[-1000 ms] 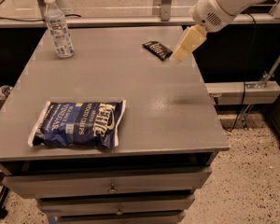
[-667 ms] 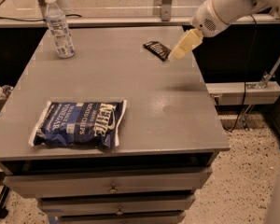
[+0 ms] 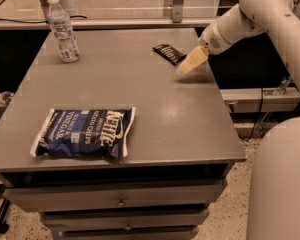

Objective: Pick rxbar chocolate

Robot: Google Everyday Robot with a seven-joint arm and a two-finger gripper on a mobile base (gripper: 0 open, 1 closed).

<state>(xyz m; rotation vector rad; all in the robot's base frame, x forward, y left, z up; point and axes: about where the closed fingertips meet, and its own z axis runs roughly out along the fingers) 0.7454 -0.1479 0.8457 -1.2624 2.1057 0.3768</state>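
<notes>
Tool [image 3: 192,60] hovered just beside the rxbar chocolate [image 3: 168,53]

It hung over the far right part of the table [image 3: 155,109], with the bar lying flat just to its left, near the back edge. Whether the tool was open could not be told. A Kettle chips bag [image 3: 85,133] lay front left; a water bottle [image 3: 62,29] stood back left.

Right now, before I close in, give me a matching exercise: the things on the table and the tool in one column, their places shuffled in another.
1. rxbar chocolate
2. water bottle
3. chips bag
4. tool

A. lying flat, near left part of the table
B. standing upright, far left corner
C. close beside the bar, on its right
D. lying flat, far right part

Pairs: 1-D, 2-B, 3-A, 4-C.
</notes>
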